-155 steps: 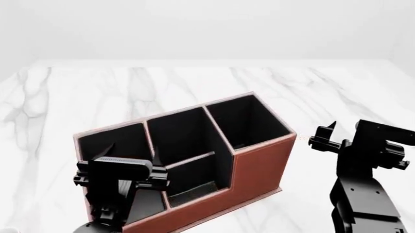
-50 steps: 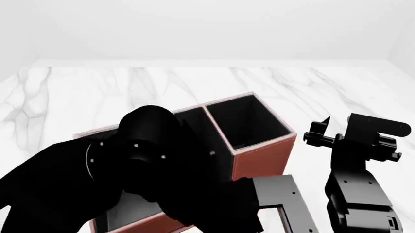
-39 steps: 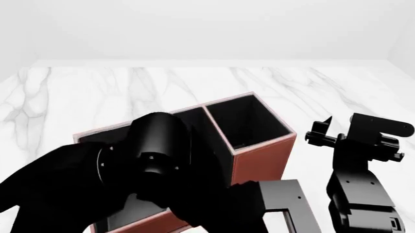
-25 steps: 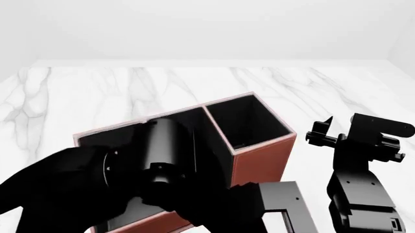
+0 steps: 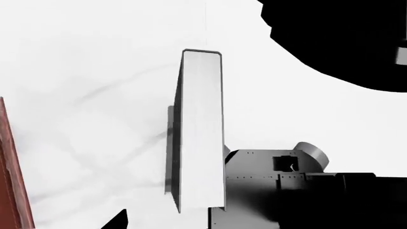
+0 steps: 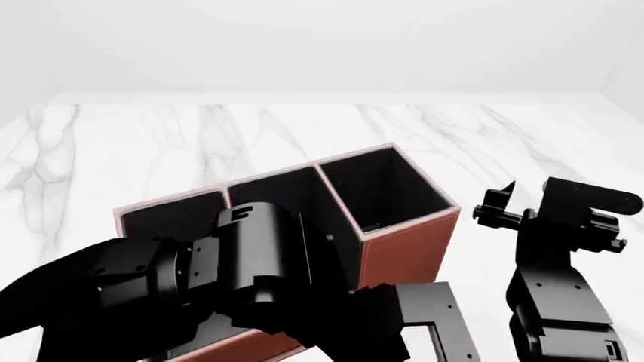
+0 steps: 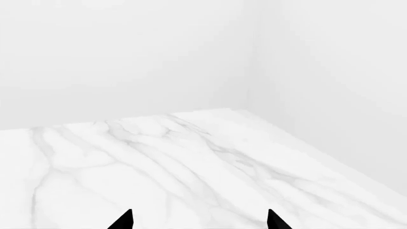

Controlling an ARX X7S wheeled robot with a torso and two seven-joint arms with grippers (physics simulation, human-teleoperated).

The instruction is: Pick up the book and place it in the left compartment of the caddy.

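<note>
One tabletop: a white marble slab with grey veins (image 6: 121, 143) fills the head view and carries everything you are working with.
Left arm: your bulky black left arm (image 6: 201, 279) lies low across the near side of the box and hides its stepped front from the head camera.
Caddy: the reddish-brown leather-look organiser box with black lining (image 6: 403, 234) stands at an angle on the marble. In the left wrist view only a strip of its red wall (image 5: 9, 181) shows.
Right arm: your black right arm (image 6: 553, 286) stands beside the box's square end, apart from it.
Left compartment: the long black-lined end slot (image 6: 171, 215) is partly in sight behind your left arm. You cannot tell from here what its lower part holds.
Book: the small thick book with a black cover and white page edges (image 5: 200, 129) shows only in the left wrist view. It stands on edge on the marble with its pages facing the camera, outside the box and well apart from the red wall.
Right gripper: the black two-finger right gripper (image 6: 498, 205) has its tips spread wide, holding nothing.
Left gripper: the left gripper (image 5: 194, 223) shows one black fingertip (image 5: 121, 220), apart from the book. The other is out of sight, so you cannot tell whether it is spread or closed.
</note>
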